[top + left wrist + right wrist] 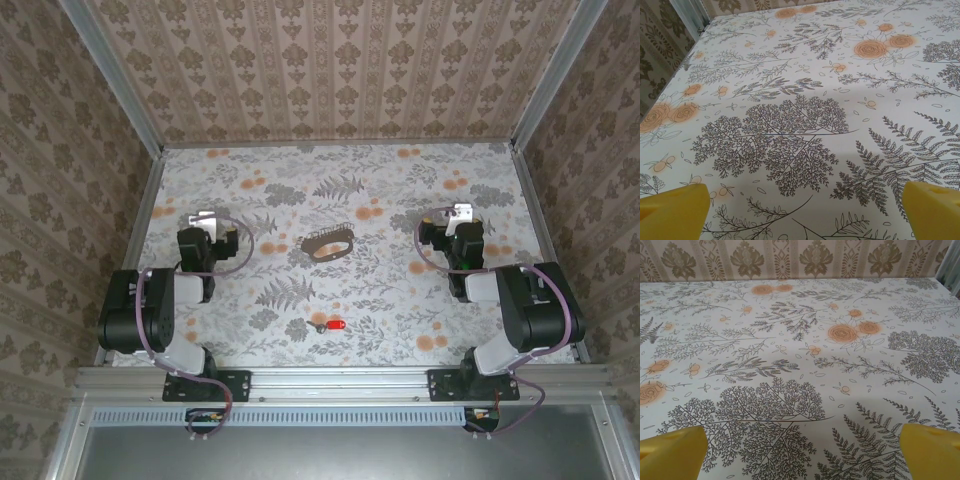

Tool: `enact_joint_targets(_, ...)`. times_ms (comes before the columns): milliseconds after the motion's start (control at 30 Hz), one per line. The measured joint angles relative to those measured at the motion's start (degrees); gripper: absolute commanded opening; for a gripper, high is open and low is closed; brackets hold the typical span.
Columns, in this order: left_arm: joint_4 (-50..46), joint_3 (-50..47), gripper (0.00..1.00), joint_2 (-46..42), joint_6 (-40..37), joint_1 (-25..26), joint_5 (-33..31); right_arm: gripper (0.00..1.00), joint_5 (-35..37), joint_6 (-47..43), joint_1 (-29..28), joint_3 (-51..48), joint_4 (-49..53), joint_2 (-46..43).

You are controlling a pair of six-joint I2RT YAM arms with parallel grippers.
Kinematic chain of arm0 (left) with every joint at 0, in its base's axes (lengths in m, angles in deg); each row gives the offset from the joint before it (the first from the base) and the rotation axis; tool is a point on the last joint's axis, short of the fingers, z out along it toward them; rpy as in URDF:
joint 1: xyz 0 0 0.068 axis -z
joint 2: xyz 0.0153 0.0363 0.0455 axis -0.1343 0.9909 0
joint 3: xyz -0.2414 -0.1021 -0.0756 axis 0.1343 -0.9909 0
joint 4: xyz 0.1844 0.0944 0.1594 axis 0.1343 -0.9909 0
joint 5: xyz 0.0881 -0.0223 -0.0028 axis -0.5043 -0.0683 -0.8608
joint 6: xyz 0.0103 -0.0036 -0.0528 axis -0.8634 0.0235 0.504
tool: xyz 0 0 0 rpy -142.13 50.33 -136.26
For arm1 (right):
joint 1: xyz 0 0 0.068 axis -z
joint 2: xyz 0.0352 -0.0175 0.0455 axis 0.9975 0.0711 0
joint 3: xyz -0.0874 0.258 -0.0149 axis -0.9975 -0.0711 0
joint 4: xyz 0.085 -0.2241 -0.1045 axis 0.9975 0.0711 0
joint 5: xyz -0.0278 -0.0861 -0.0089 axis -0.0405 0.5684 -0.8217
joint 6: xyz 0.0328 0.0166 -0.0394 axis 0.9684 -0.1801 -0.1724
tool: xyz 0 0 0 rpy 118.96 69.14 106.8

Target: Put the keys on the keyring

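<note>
A tiny key [333, 326] with a red head lies on the patterned table near the front middle, its short silver blade pointing left. The grey-brown oval keyring [329, 245] lies flat near the table's centre, farther back than the key. My left gripper [207, 216] rests at the left side, well left of the keyring, open with nothing between its yellow fingertips [672, 212]. On the right side my right gripper [458, 213] stands open too, its yellow fingertips [932, 450] wide apart over bare tablecloth.
The table [400, 300] carries a floral and fern print. Wallpapered walls with metal posts [110, 75] close it in at the back and both sides. A metal rail [330, 380] runs along the near edge by the arm bases.
</note>
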Motion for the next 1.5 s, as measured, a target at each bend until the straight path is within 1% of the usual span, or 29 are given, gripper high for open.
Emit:
enact_joint_targets(400,0.0,0.0,1.0,0.0,0.26,-0.35,0.63,1.0,0.0,0.39,0.0,0.0,0.0,0.0)
enact_joint_targets(533,0.02,0.0,0.96,0.0,0.39,-0.37,0.83,1.0,0.0,0.42,0.13,0.0,0.0,0.0)
enact_joint_targets(633,-0.59,0.04,0.96,-0.44,0.44,-0.37,0.83,1.0,0.02,0.5,0.22,0.0,0.35,-0.28)
enact_joint_targets(733,-6.08,1.75,0.96,-3.63,0.63,-0.39,0.85,1.0,0.15,0.7,0.22,0.0,4.33,-3.91)
enact_joint_targets(833,-12.15,6.4,0.95,-6.95,0.72,-0.39,0.87,1.0,0.5,0.92,0.24,0.98,8.41,-8.24)
enact_joint_targets(933,-15.78,10.01,0.95,-9.2,0.87,-0.37,1.05,1.0,1.14,1.33,0.24,2.56,11.69,-11.23)
enact_joint_targets(1067,-20.55,12.17,0.95,-11.19,1.31,0.02,0.92,1.0,1.6,2.32,0.26,4.63,17.14,-14.64)
enact_joint_targets(1200,-27.28,15.37,0.95,-11.3,1.36,2.75,-0.57,0.99,1.53,3.45,0.26,8.39,23.23,-17.18)
enact_joint_targets(1300,-31.34,17.99,0.95,-11.3,1.79,5.77,-1.86,0.97,0.35,4.63,0.26,11.34,26.99,-17.57)
enact_joint_targets(1500,-38.71,24.04,0.95,-11.28,3.89,12.59,-4.48,0.95,-7.5,9.53,0.17,16.17,33.7,-16.33)
